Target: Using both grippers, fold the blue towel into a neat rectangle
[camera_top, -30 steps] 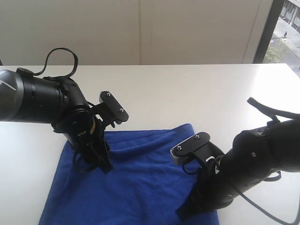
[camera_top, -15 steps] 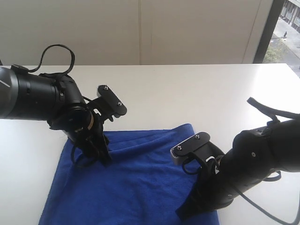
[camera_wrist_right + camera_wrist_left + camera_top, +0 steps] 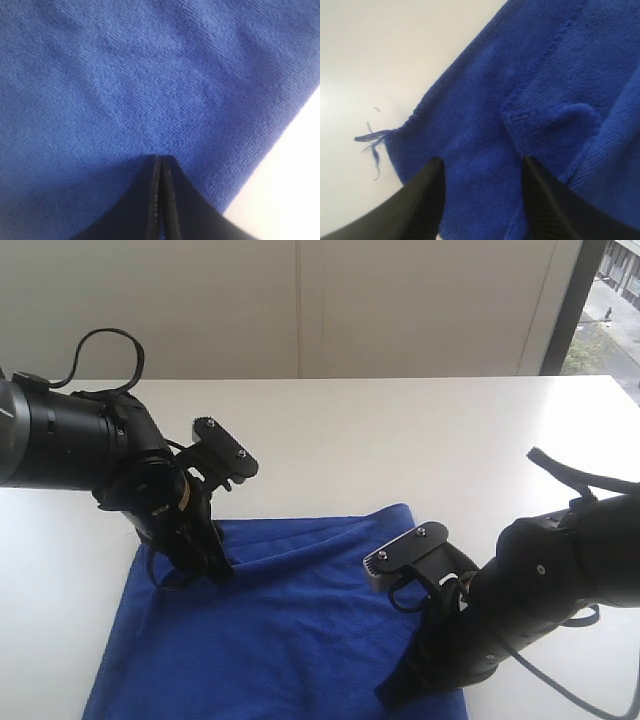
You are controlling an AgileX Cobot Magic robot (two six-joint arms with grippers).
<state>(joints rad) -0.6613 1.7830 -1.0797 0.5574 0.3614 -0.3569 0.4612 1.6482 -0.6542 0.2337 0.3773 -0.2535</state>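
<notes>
Left gripper (image 3: 482, 167): jaws spread wide, gripping nothing, blue towel (image 3: 485, 115) corner right under the tips. Only the left wrist view shows frayed threads (image 3: 372, 142) off that corner. Right gripper (image 3: 161, 161): jaws pressed together, tips down on the towel, just beside its edge. White table (image 3: 400, 430); window (image 3: 612, 300) beyond the right arm.

Towel (image 3: 300, 630) on table (image 3: 420, 440); left gripper (image 3: 205, 560) over its far-left corner, right gripper (image 3: 400, 695) at near-right edge.
</notes>
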